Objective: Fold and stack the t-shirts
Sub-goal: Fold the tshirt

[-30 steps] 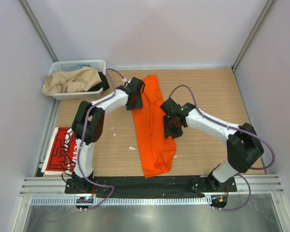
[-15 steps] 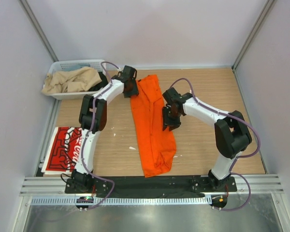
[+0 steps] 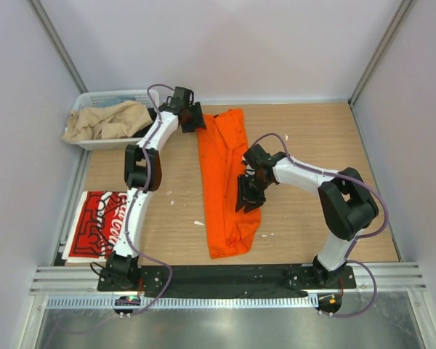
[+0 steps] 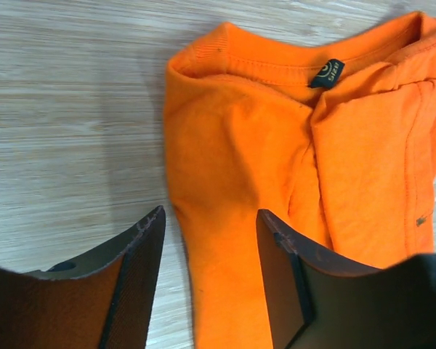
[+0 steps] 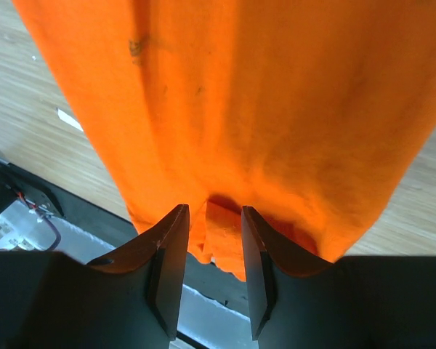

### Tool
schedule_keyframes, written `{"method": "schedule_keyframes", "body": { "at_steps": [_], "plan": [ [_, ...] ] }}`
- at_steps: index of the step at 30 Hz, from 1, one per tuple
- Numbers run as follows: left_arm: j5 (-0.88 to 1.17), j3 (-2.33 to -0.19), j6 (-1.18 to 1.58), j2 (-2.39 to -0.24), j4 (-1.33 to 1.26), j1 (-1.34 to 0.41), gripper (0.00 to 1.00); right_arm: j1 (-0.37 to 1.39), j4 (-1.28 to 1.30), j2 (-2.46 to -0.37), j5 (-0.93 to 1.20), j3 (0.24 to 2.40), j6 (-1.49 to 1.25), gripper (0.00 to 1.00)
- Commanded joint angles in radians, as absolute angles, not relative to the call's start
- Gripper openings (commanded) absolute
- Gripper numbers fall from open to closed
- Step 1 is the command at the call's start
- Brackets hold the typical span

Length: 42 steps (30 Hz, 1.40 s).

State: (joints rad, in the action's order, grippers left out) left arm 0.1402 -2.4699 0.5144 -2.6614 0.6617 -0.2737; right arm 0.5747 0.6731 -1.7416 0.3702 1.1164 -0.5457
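Note:
The plain orange t-shirt (image 3: 225,182) lies as a long strip down the middle of the table, collar at the far end. My left gripper (image 3: 194,121) is open at the collar end. In the left wrist view (image 4: 211,222) its jaws straddle the shirt's left edge (image 4: 232,160), below the collar label. My right gripper (image 3: 247,196) hovers over the shirt's right side. In the right wrist view (image 5: 212,214) its jaws stand a narrow gap apart, with orange cloth (image 5: 276,109) and a hem fold showing between them. The red t-shirt with white lettering (image 3: 94,225) lies folded at the front left.
A white slatted basket (image 3: 142,95) holding beige cloth (image 3: 109,120) stands at the back left corner. The black base plate (image 3: 276,275) and metal rail run along the near edge, just past the orange shirt's hem. Walls close in on three sides.
My left gripper has moved farther back to the collar end. My right gripper has moved down and left over the shirt's right side. The orange shirt has shifted slightly left.

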Motion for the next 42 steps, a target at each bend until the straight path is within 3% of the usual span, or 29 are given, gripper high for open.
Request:
{"method": "schedule_keyframes", "body": {
  "at_steps": [1,6,11,21,26,31,37,42],
  "plan": [
    [0.17,-2.473,0.465,-2.629,0.721,-0.258,0.57,0.591,0.638,-1.695,0.437,1.12,-0.566,0.41],
    [0.23,-2.312,0.506,-2.421,0.701,-0.268,0.6,0.594,0.623,-1.704,0.448,1.12,-0.581,0.41],
    [0.272,-2.156,0.529,-2.177,0.796,-0.301,0.57,0.601,0.611,-1.716,0.468,1.086,-0.575,0.41],
    [0.244,-1.449,0.644,-1.67,0.669,-0.481,0.53,0.629,0.531,-1.733,0.512,1.006,-0.597,0.4],
    [0.23,-1.165,0.806,-1.576,0.549,-0.561,0.49,0.638,0.543,-1.712,0.528,0.977,-0.603,0.4],
    [0.198,-1.088,0.834,-1.516,0.531,-0.62,0.48,0.64,0.623,-1.611,0.532,0.894,-0.591,0.37],
    [0.181,-1.072,0.838,-1.473,0.548,-0.637,0.49,0.635,0.902,-1.303,0.296,0.802,-0.616,0.35],
    [0.161,-1.08,0.864,-1.505,0.548,-0.692,0.48,0.635,0.852,-1.253,0.331,0.753,-0.695,0.35]
  ]
}}
